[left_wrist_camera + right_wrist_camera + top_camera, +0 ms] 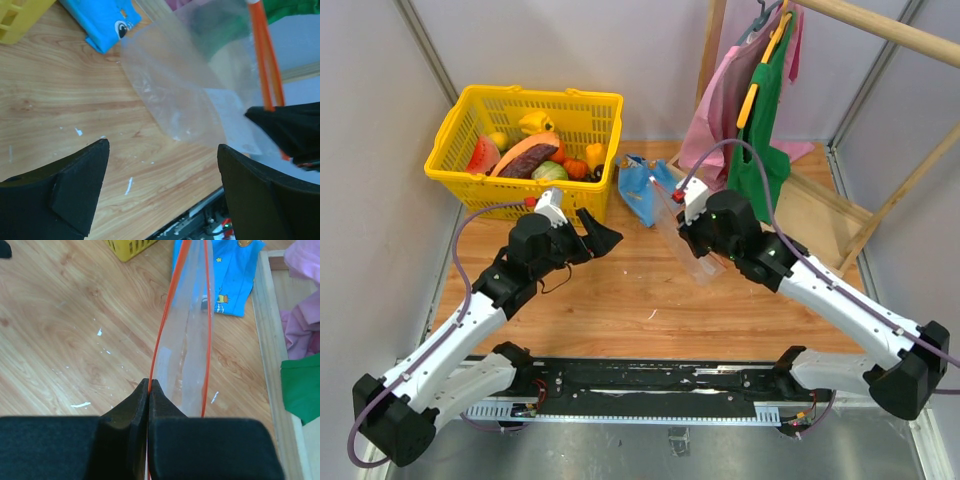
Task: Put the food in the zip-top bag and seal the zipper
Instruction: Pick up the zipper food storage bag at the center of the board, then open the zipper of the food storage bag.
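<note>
The food, toy fruits that include a long dark red slice (pixel 525 158), lies in the yellow basket (pixel 470 182) at the back left. My left gripper (pixel 600 232) hovers open and empty just in front of the basket's right end. In its wrist view it (pixel 162 145) faces the zip-top bag (pixel 185 85) over the table. My right gripper (pixel 150 383) is shut on one lip of the zipper (pixel 167 315) and holds the bag (pixel 187 340) up. The other lip (pixel 207 315) stands apart, so the mouth gapes. No food shows inside the bag (pixel 690 258).
A blue soft pouch (pixel 645 188) lies behind the bag, beside the basket. At the back right, pink and green clothes (pixel 760 120) hang from a wooden rack with a low frame (pixel 267 340) on the table. Bare wood lies in front of both grippers.
</note>
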